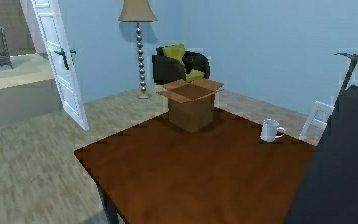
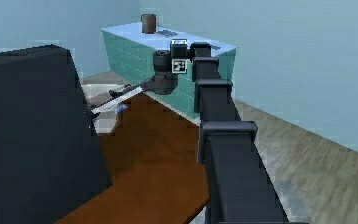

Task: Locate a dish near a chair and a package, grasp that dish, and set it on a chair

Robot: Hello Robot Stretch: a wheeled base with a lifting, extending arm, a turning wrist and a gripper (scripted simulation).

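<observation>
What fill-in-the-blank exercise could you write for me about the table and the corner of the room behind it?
1. An open cardboard ____ stands on the brown table.
2. The mug near the table's far edge is ____ in colour.
3. In the forward view, just left of the dark armchair, stands a tall floor ____.

Missing words: box, white, lamp.

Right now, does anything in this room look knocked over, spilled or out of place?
Nothing stands out. The cardboard box sits upright on the brown table with its flaps open. The white mug stands upright near the table's edge with no spill around it, and the floor lamp stands straight.
</observation>
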